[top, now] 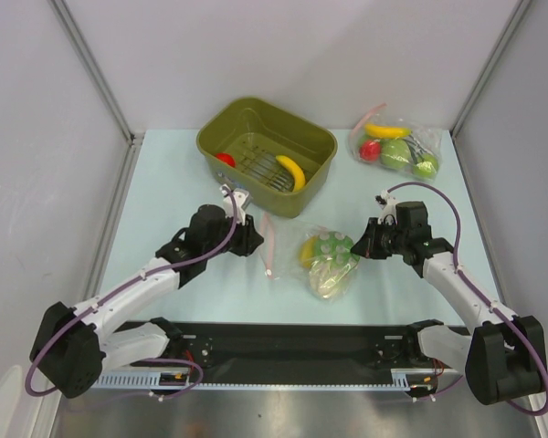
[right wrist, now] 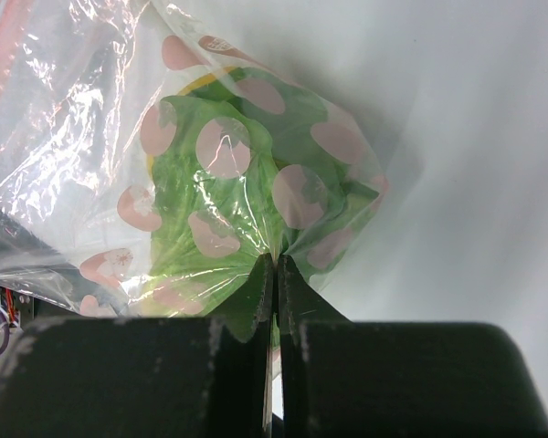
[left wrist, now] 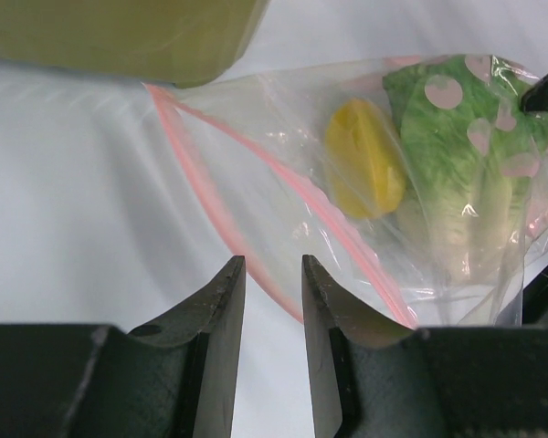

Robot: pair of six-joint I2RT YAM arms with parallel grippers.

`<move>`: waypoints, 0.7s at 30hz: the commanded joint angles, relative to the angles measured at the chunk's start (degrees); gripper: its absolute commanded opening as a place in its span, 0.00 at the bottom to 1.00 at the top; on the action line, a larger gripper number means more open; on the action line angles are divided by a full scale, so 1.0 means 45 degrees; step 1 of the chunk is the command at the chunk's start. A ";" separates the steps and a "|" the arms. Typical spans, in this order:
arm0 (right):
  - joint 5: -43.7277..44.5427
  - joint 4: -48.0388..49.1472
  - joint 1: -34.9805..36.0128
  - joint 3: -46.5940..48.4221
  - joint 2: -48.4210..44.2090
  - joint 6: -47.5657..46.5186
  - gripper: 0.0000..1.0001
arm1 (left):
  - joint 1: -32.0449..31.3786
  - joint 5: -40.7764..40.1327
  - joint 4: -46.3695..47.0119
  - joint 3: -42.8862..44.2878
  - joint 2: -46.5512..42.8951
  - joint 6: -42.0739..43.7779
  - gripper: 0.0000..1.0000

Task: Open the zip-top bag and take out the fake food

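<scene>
The zip-top bag (top: 329, 265) lies on the desk (top: 164, 182) between the arms, its pink-stripped mouth facing left and parted. The right tool (right wrist: 276, 260) is pinched tight on the bag's closed end, apparently to anchor it. The left tool (left wrist: 272, 265) stands narrow at the lower lip, and a grip there cannot be confirmed. The cabbage (right wrist: 228, 201) and yellow piece (left wrist: 365, 160) sit inside. A banana (top: 290, 171) and a red fruit (top: 224, 158) lie in the olive bin (top: 256, 187).
</scene>
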 commanded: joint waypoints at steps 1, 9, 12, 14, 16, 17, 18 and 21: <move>-0.0156 -0.0064 -0.0052 0.0343 -0.0217 -0.0147 0.00 | -0.0161 0.0450 0.0889 -0.0182 0.0128 0.0126 0.35; -0.0078 -0.0317 -0.0052 0.0382 -0.0393 -0.0185 0.00 | -0.0590 0.1679 0.2624 -0.0826 0.0812 0.0478 0.35; -0.0097 -0.0337 -0.0052 0.0382 -0.0412 -0.0186 0.00 | -0.0668 0.2575 0.3833 -0.1314 0.1280 0.0595 0.35; -0.0117 -0.0318 -0.0052 0.0401 -0.0373 -0.0147 0.00 | -0.0669 0.3163 0.4442 -0.1587 0.1729 0.0634 0.35; -0.0136 -0.0337 -0.0033 0.0421 -0.0393 -0.0147 0.00 | -0.0708 0.3905 0.5535 -0.1803 0.2354 0.0576 0.35; -0.0136 -0.0376 -0.0052 0.0460 -0.0393 -0.0166 0.00 | -0.0727 0.4121 0.5906 -0.1958 0.2549 0.0498 0.36; -0.0117 -0.0434 -0.0052 0.0441 -0.0412 -0.0166 0.00 | -0.0785 0.4297 0.6625 -0.1999 0.2938 0.0478 0.38; -0.0117 -0.0474 -0.0052 0.0460 -0.0412 -0.0186 0.00 | -0.1019 0.4845 0.7666 -0.1960 0.3700 0.0517 0.41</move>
